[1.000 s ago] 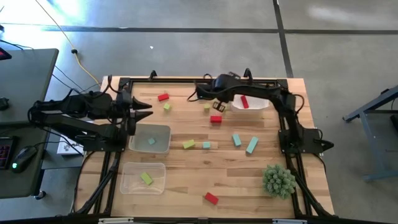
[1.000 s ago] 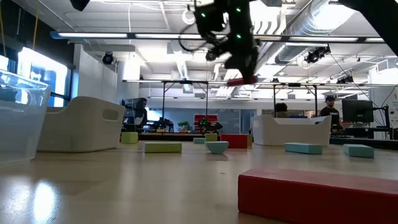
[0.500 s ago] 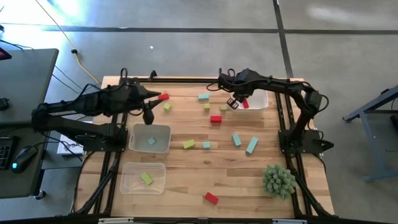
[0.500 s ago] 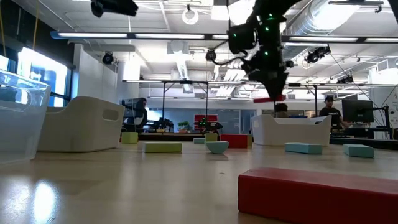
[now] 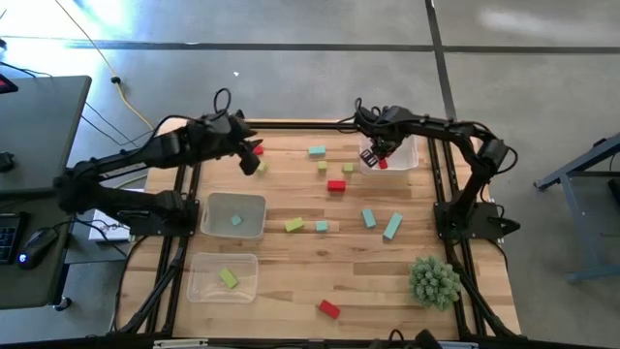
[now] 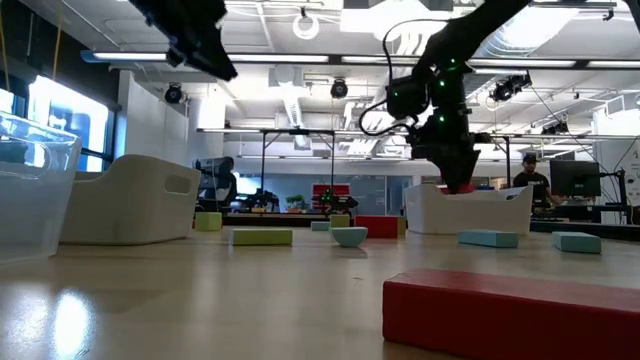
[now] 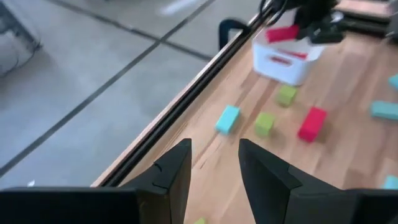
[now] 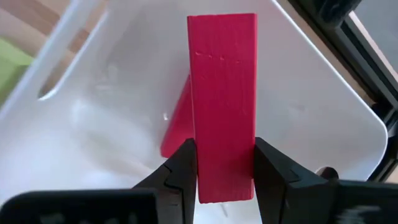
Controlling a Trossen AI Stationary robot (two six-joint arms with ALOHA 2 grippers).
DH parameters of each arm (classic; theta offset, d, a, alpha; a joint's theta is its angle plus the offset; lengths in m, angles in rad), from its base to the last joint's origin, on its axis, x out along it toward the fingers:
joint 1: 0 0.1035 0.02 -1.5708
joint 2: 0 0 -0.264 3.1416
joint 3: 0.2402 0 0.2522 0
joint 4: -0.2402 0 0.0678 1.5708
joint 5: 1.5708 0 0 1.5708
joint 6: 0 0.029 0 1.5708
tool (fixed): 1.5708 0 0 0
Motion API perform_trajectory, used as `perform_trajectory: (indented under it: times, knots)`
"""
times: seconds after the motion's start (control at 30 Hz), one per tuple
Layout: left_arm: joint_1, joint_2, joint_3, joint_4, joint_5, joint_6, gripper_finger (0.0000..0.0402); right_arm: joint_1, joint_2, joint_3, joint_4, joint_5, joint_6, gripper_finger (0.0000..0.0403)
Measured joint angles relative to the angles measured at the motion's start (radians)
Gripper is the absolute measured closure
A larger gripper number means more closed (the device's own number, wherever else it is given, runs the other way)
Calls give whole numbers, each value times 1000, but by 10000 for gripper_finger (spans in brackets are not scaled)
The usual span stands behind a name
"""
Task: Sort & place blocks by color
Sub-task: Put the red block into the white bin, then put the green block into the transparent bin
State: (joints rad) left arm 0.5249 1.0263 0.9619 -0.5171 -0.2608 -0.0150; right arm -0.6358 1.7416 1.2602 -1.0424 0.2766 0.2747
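A red block point(image 5: 329, 309) lies near the bench's point(image 5: 358, 276) front edge, with the plant ball point(image 5: 433, 281) toward the front right corner. A clear tray and an opaque grey-white one sit by the left edge: the nearer tray point(image 5: 223, 275) holds a yellow-green block point(image 5: 228, 278), the next tray point(image 5: 233, 215) a teal one point(image 5: 236, 220). Mid-bench lie teal, yellow-green and red blocks. At the far edge, the left gripper point(image 7: 214, 163) hovers with jaws parted and empty, while the right gripper point(image 8: 224, 165) pinches a red bar point(image 8: 222, 102) above the white bin point(image 5: 392, 155) in the far right corner.
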Motion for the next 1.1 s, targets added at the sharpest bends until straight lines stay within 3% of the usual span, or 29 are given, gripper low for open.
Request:
perform_trajectory:
  times: [0.17, 0.47, 1.1]
  knots:
    - [75, 63, 0, -1, 61, -43, 257, -21, 0, 0, 9, -38, -33, 307]
    - [158, 172, 0, -8, 138, -139, 209, -26, 0, 0, 12, -36, -74, 236]
    - [210, 395, 0, -129, 228, -379, 196, -41, 0, 0, 19, -25, -152, 229]
